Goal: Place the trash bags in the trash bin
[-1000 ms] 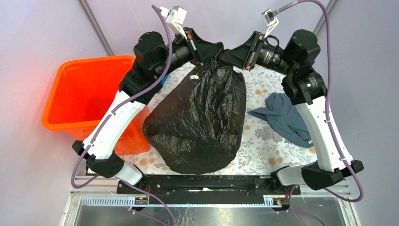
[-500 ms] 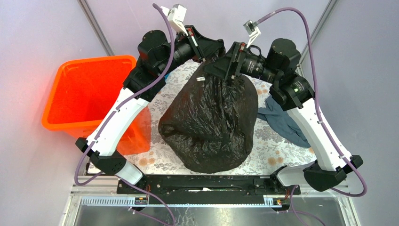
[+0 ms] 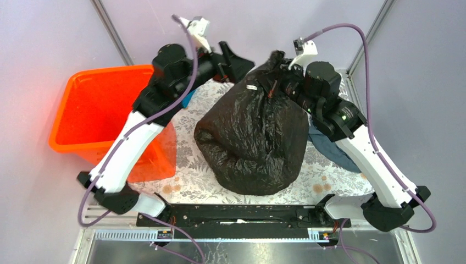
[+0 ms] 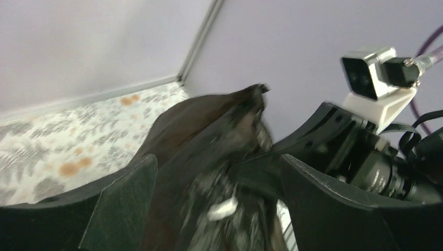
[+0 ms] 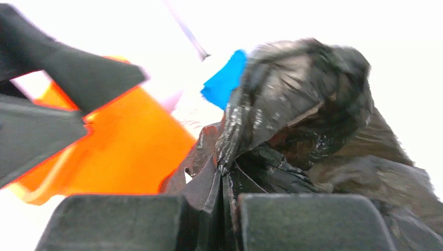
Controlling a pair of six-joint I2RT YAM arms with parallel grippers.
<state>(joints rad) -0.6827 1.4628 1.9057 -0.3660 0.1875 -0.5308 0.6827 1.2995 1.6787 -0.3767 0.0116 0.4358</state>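
My right fingers (image 5: 130, 225) gripped the trash bag (image 3: 253, 137), left fingers (image 4: 120, 204) released; I needed height to clear the nine-o'clock trash bin (image 3: 93, 110).

The table (image 3: 184, 187) has a white top with leaves and flowers on it. The big black trash bag (image 3: 253, 143) sits in the middle. A grey-blue cloth (image 3: 325, 147) lies to its right, and the orange trash bin (image 3: 88, 110) stands at the left edge.

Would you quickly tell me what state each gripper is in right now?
Left gripper: open, empty, just to the left of the top of the trash bag.
Right gripper: shut on a fold of the trash bag.
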